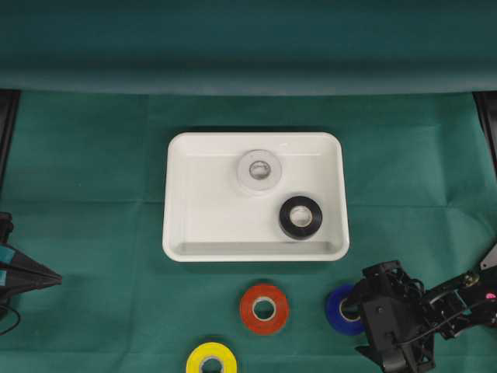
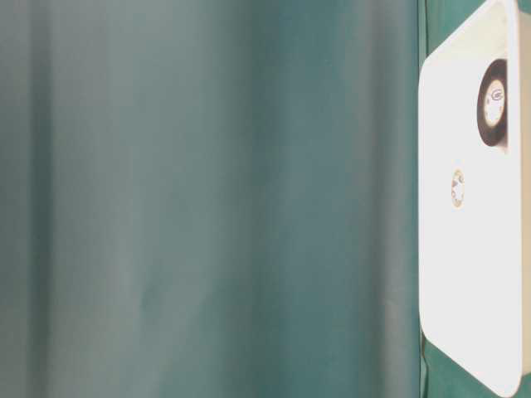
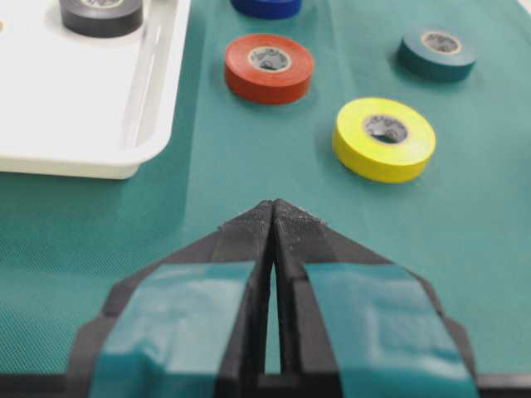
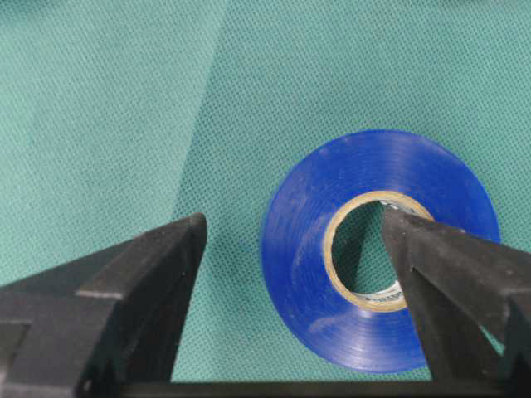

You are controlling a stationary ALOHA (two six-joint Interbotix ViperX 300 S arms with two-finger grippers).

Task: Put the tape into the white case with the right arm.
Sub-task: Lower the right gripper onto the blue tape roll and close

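Note:
The white case (image 1: pixel 200 214) lies in the middle of the green cloth and holds a black roll (image 1: pixel 300 217) and a whitish roll (image 1: pixel 258 172). A blue tape roll (image 1: pixel 338 311) lies flat on the cloth in front of the case's right corner. My right gripper (image 4: pixel 292 220) is open and straddles the near wall of the blue tape (image 4: pixel 307 249). One finger (image 4: pixel 431 249) sits in the roll's core hole. The other finger (image 4: pixel 158 265) is outside the roll with a gap of cloth between them. My left gripper (image 3: pixel 273 206) is shut on nothing, raised at the far left (image 1: pixel 54 277).
A red roll (image 1: pixel 264 308) and a yellow roll (image 1: pixel 211 360) lie left of the blue one, near the front edge. The left wrist view also shows a dark teal roll (image 3: pixel 437 51) beyond the yellow one (image 3: pixel 384 138). A green curtain hangs at the back.

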